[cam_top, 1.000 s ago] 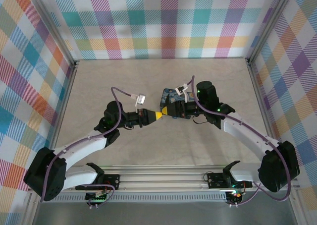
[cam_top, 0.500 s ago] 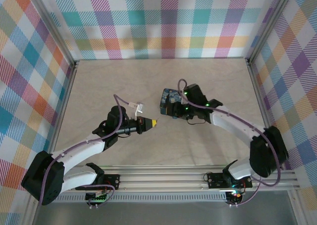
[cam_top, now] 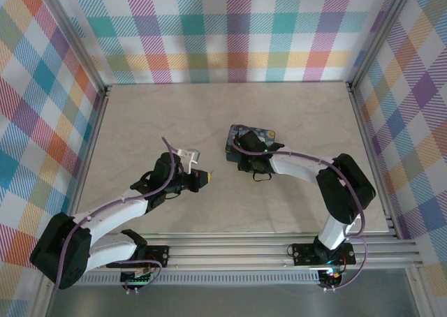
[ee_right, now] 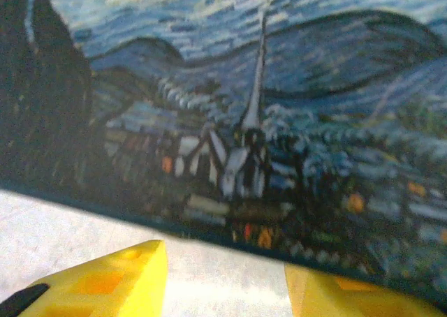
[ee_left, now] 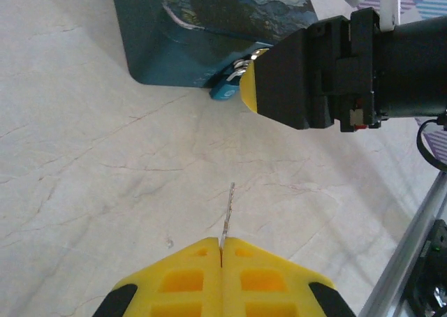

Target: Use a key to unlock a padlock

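The thin silvery key [ee_left: 226, 216] sticks out forward from my left gripper [ee_left: 221, 246], whose yellow fingers are shut on it well above the table. Ahead lies the small blue padlock [ee_left: 224, 91], its silvery shackle against the near corner of the dark-blue painted tin [ee_left: 188, 31]. My right gripper [ee_left: 249, 88] reaches in from the right, one yellow fingertip right beside the padlock. In the right wrist view its jaws [ee_right: 223, 282] stand open over bare table in front of the tin [ee_right: 244, 86]. From above, the left gripper [cam_top: 207, 176] is left of the right gripper [cam_top: 237, 156].
The tin [cam_top: 251, 137] sits mid-table on the beige marbled surface [cam_top: 140, 121]. Plaid walls close in the back and sides. An aluminium rail [cam_top: 230, 251] runs along the near edge, and both arms reach over the table.
The grippers met tip to tip a second ago. Since then the left one has drawn back to the left with the key, and the right one has swung back to the tin's near corner.
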